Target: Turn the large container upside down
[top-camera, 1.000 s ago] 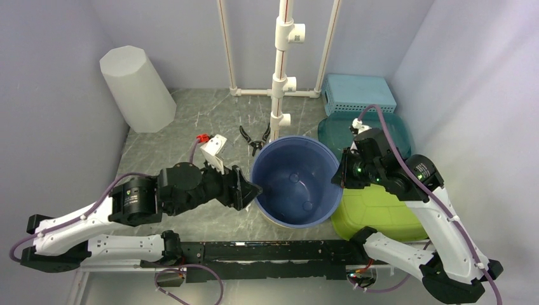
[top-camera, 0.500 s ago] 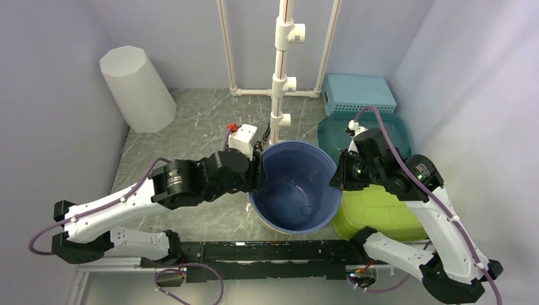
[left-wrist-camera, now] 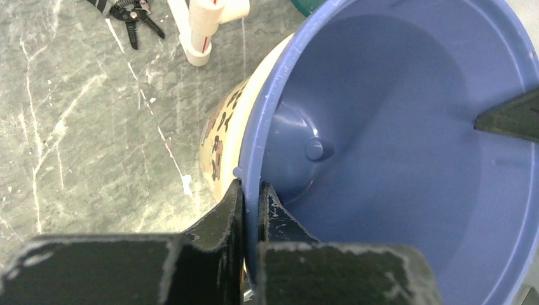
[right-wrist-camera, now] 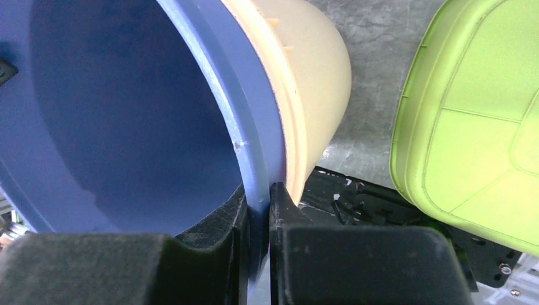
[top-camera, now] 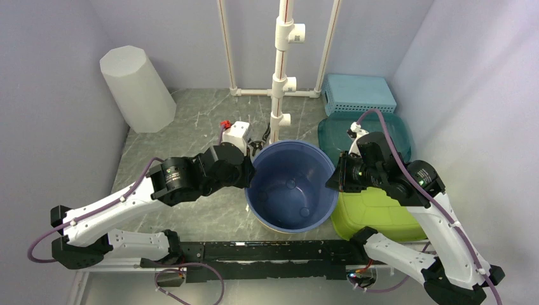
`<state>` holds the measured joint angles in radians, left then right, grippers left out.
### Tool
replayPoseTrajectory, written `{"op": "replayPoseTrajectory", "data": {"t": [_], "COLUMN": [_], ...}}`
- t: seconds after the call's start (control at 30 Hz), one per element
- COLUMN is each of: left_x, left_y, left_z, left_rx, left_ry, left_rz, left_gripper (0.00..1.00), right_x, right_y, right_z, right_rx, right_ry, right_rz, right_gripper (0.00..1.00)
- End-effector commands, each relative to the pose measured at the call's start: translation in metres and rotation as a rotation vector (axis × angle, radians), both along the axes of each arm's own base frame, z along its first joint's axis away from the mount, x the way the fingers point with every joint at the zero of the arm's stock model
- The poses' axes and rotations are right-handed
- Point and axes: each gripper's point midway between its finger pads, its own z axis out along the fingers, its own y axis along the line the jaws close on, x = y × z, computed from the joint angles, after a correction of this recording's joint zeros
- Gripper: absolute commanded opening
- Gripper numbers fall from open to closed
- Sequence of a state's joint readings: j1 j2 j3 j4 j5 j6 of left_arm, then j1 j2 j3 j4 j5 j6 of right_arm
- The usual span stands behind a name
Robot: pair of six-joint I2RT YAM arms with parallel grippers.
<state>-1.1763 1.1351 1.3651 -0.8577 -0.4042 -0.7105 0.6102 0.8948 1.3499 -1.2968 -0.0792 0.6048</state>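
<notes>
The large container (top-camera: pixel 291 185) is a round tub, blue inside and cream with dark markings outside, standing mouth up at the table's near middle. My left gripper (top-camera: pixel 252 171) is shut on its left rim (left-wrist-camera: pixel 253 162), one finger outside and one inside the wall. On the opposite side my right gripper (top-camera: pixel 333 180) is shut on the right rim (right-wrist-camera: pixel 254 146) in the same way. In the left wrist view the right gripper's finger (left-wrist-camera: pixel 508 117) shows across the tub's mouth. The tub's underside is hidden.
A lime green lid (top-camera: pixel 375 213) lies right of the tub, with a dark teal lid (top-camera: pixel 394 127) and a light blue basket (top-camera: pixel 358 93) behind it. A white pipe stand (top-camera: pixel 281 70) and black pliers (top-camera: pixel 259 138) sit just behind the tub. A white cylinder (top-camera: pixel 136 89) stands far left.
My left arm has lowered a little at the tub's left rim, and its gripper has closed on the rim. The tub has shifted slightly toward the near edge.
</notes>
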Motion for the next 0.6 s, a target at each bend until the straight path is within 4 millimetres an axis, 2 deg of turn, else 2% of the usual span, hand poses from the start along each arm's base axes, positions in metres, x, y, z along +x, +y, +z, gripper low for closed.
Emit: {"op": "replayPoseTrajectory", "data": {"t": [0.0, 0.2, 0.4, 0.57], "left_x": [-0.018, -0.020, -0.023, -0.027], "left_y": [-0.033, -0.040, -0.049, -0.058], "left_z": [0.002, 0.007, 0.012, 0.015], "left_rx": [-0.095, -0.125, -0.170, -0.201], "left_ry": [0.031, 0.026, 0.022, 0.023], "left_rz": [-0.139, -0.162, -0.199, -0.237], "left_gripper": [0.03, 0.03, 0.03, 0.03], "right_x": [0.010, 0.017, 0.023, 0.029], "right_y": [0.054, 0.057, 0.063, 0.064], "right_z": [0.060, 0.045, 0.041, 0.028], "right_rx": [0.320, 0.335, 0.360, 0.327], "right_ry": [-0.145, -0.105, -0.086, -0.060], "right_rz": [0.130, 0.072, 0.042, 0.028], "right_gripper": [0.14, 0.28, 0.33, 0.37]}}
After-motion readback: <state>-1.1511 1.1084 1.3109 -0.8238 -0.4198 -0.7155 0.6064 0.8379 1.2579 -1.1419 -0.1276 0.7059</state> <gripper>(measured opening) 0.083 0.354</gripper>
